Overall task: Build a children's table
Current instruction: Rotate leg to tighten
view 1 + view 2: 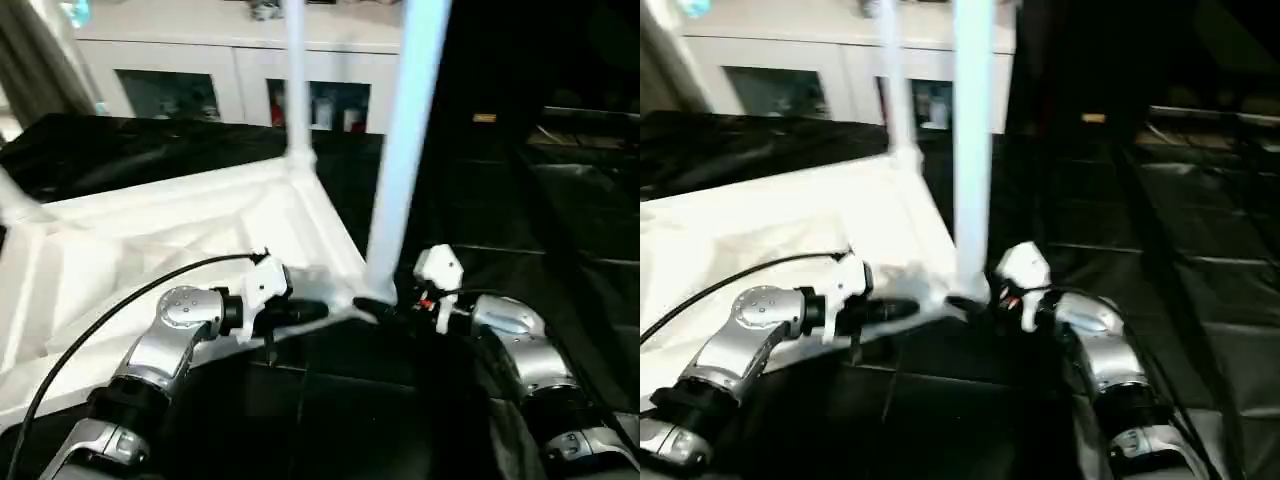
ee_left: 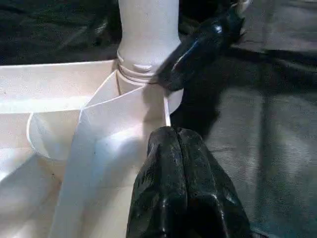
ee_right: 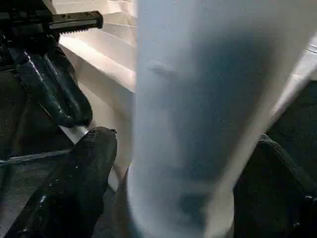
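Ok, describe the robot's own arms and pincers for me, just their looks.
Both forearms are rounded silver metal with black joints. The left arm has a thin black cable looping from its wrist back toward the body. Each wrist carries a white block, and the right arm's has a small red mark. The left pincer and right pincer each have two glossy black, rounded fingers.

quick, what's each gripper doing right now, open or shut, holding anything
Left gripper: shut, holding the table top's rim, tips at its corner socket.
Right gripper: open, fingers either side of the near leg, not clamped on it.
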You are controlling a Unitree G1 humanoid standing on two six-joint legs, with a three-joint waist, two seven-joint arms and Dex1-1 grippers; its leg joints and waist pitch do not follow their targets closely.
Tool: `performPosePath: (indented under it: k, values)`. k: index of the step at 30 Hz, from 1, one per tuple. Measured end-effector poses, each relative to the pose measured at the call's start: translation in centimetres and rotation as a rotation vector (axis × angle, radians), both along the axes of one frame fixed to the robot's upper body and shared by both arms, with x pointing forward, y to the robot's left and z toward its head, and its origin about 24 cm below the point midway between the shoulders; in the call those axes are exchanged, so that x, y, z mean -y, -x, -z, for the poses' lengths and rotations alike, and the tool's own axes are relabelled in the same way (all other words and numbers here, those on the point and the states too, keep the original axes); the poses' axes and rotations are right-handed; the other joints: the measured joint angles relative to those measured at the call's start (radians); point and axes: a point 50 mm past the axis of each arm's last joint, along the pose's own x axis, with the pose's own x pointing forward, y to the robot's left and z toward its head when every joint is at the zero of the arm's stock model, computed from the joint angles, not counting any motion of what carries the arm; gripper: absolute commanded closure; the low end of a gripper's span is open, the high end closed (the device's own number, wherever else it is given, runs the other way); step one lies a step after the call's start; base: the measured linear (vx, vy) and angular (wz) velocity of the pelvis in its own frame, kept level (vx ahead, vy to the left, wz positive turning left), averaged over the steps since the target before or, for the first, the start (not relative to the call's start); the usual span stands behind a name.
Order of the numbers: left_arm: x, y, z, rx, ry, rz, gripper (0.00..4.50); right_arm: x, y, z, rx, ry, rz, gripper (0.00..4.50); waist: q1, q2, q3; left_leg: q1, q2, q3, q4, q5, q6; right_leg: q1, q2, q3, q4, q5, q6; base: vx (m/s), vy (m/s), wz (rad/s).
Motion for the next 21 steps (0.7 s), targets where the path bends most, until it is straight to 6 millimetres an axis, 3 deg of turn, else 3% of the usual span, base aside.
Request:
performPosePath:
  k: [7,14,21]
  values:
    - [0.07,0.04,-0.07,-0.010,-0.001,0.006,4.50,-0.10,0.23,0.11,-0.014,0.008,-0.044,0.97,0.007,0.000,0.000,0.000,0.000,0.000,0.000,0.000,0.000,-0.001,0.000,0.000,0.001,0.000,0.000,0.000,0.000,0.00]
    - [-0.07,0.08,-0.15,-0.011,-0.007,0.010,4.50,0.38,0.22,0.08,-0.025,0.018,-0.045,1.66,0.007,0.000,0.000,0.000,0.000,0.000,0.000,0.000,0.000,-0.001,0.000,0.000,0.001,0.000,0.000,0.000,0.000,0.00]
    - [-0.06,0.20,-0.12,-0.014,-0.004,0.006,4.50,0.41,0.24,0.11,-0.031,0.012,-0.049,1.85,0.007,-0.002,0.001,0.000,0.000,0.000,0.001,0.000,0.000,-0.001,0.000,0.000,0.002,0.000,0.000,0.000,0.000,0.00]
